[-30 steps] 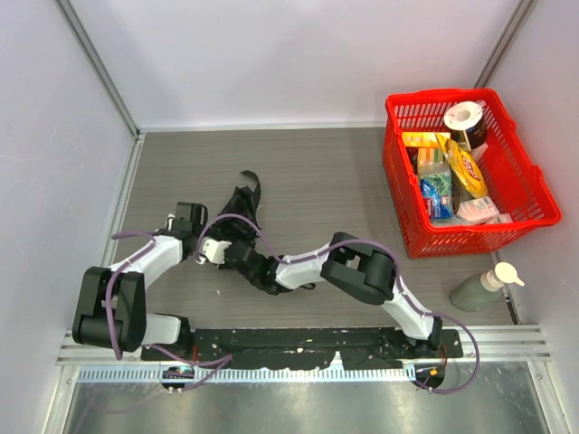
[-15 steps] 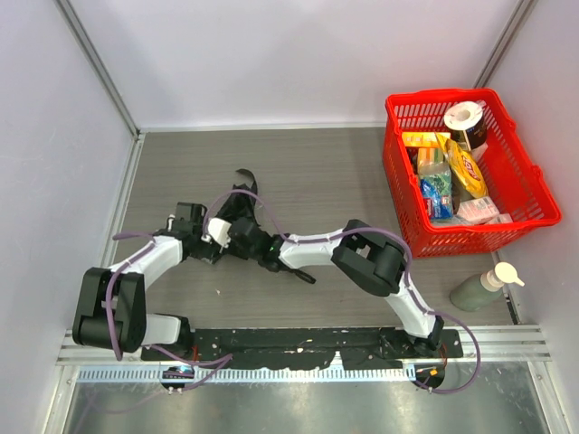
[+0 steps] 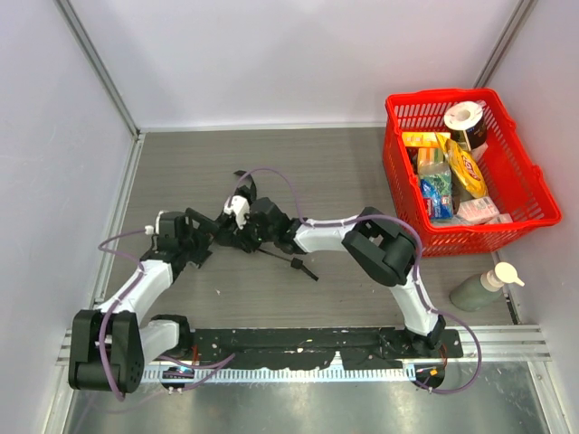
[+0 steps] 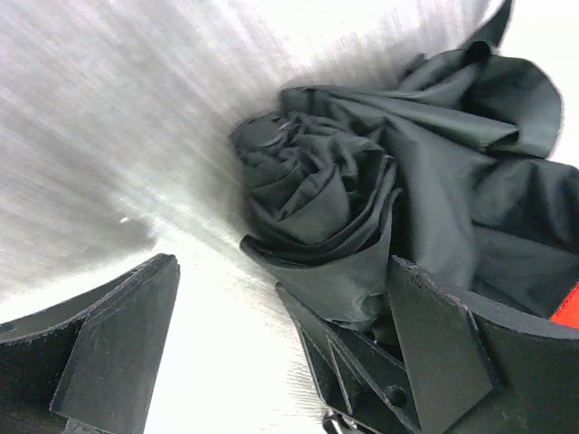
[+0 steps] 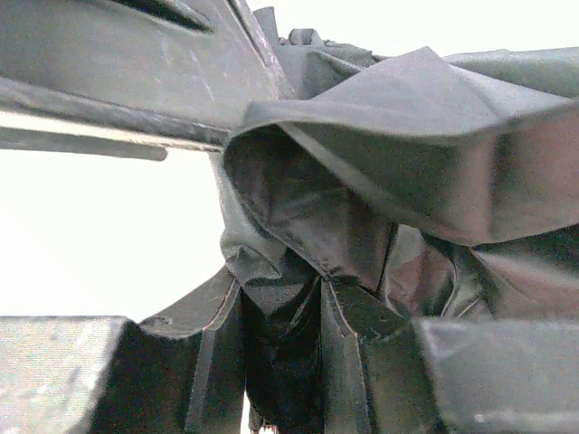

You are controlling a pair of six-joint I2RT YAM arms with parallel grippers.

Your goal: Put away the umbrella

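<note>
The black umbrella (image 3: 250, 192) lies on the table left of centre, its canopy bunched and its thin shaft running right and toward me to the small handle (image 3: 308, 271). My right gripper (image 3: 233, 237) reaches in from the right. In the right wrist view the right gripper (image 5: 280, 303) is shut on a fold of the umbrella (image 5: 407, 117) fabric. My left gripper (image 3: 201, 240) sits just left of the canopy. In the left wrist view this gripper (image 4: 282, 267) is open, with bare table between its fingers (image 4: 118, 348) and the crumpled umbrella (image 4: 389, 172) ahead and to the right.
A red basket (image 3: 395, 172) holding groceries stands at the right of the table. A soap dispenser bottle (image 3: 479, 289) stands near the right front corner. Grey walls close in the left, back and right sides.
My left gripper has opened and risen a little, off the umbrella. The right gripper has turned but kept the canopy about where it was, and the shaft and handle now show more clearly.
</note>
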